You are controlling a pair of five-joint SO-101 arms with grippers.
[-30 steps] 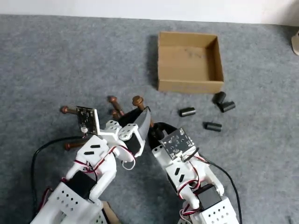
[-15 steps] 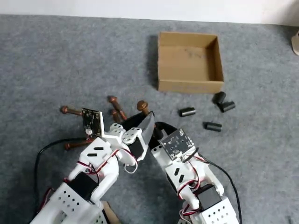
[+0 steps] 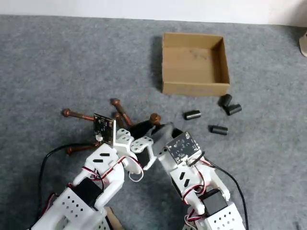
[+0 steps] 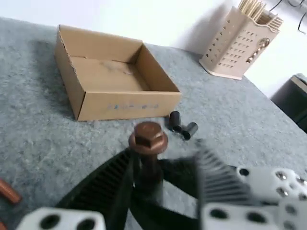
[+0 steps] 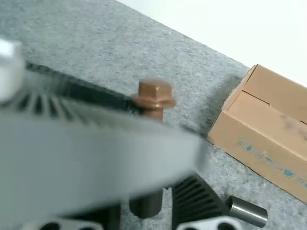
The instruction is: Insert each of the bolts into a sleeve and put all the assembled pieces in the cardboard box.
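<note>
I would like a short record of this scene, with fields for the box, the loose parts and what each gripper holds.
cardboard box: empty, beyond both arms
loose sleeves: four, lying near the box's front right corner
loose bolts: several, lying on the left arm's side
left gripper: opening around a bolt, head up
right gripper: shut on a sleeve, close to that bolt

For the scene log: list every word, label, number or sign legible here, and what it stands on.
On the cardboard box, outer front wall: a short line of blue print, too blurred to read.
On the circuit boards atop the two arms: markings too small to read.
No text here is legible.
</note>
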